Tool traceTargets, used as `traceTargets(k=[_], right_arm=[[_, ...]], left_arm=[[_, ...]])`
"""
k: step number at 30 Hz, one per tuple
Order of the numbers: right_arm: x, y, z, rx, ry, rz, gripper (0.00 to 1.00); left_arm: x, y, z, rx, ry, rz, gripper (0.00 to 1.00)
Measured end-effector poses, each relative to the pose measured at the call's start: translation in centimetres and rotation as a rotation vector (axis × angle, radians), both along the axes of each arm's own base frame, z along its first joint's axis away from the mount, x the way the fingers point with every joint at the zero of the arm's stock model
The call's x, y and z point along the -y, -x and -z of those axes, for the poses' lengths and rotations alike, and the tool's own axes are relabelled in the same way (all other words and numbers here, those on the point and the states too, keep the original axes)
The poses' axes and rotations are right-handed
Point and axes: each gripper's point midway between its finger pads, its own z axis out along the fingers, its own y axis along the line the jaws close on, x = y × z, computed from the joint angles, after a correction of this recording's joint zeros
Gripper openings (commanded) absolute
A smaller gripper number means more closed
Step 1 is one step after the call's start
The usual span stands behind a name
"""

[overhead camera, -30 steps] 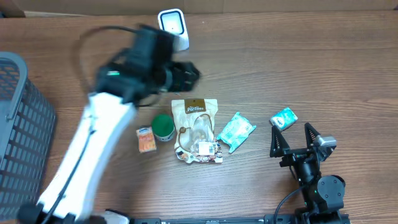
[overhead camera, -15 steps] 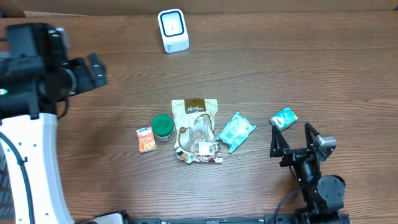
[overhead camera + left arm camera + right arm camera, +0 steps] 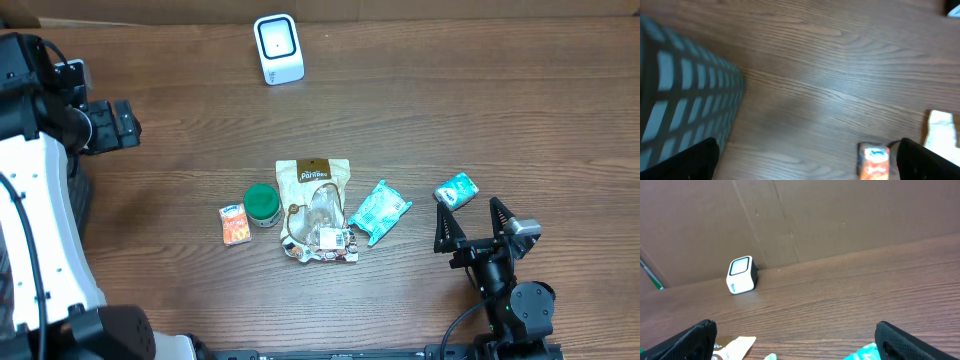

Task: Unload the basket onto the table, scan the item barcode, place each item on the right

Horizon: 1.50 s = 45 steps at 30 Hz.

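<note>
White and box-shaped, the barcode scanner [image 3: 278, 48] stands at the far edge of the wooden table [image 3: 480, 120], close to a brown cardboard wall [image 3: 840, 215]. In the overhead view we see its dark-framed window from above. It stands upright, the window on the front face turned toward the arms. The items lie in a cluster at mid-table, well apart from the scanner. We note a tan pouch [image 3: 318, 205] lying flat, its long axis near to far and its printed header end pointing toward the scanner. A green round tin [image 3: 263, 203] sits just beside the pouch on its left, and an orange packet [image 3: 234, 224] lies just beside the tin. A teal packet [image 3: 379, 211] lies diagonally to the right of the pouch, and a smaller teal packet [image 3: 456, 189] lies farther right. The right gripper [image 3: 468, 214] rests just short of that smaller packet, jaws spread wide and empty, aimed at the far wall. The scanner lies well ahead and to its left. The left gripper [image 3: 125, 124] hangs at the table's left edge beside a grey mesh basket [image 3: 685, 90], jaws spread wide with nothing between them, well apart from the scanner and the cluster.
</note>
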Motion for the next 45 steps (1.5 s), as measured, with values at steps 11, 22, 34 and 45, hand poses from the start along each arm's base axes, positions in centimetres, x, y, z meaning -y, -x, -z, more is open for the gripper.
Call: traceTargets(k=[11,22,34,45], right_arm=[[0.0,0.0,0.0,0.000,0.000,0.000,1.00],[0.0,0.0,0.0,0.000,0.000,0.000,1.00],[0.0,0.0,0.0,0.000,0.000,0.000,1.00],[0.0,0.0,0.0,0.000,0.000,0.000,1.00]], left_arm=[[-2.2,-1.8,1.6,-0.002,-0.030,0.025,1.00],[-3.3,-2.7,1.0,0.044,-0.062,0.038,0.99],[-3.9,-2.8,0.8,0.066,-0.056,0.024,1.00],[-1.9,-3.3,0.8,0.101,0.046,0.078,1.00]])
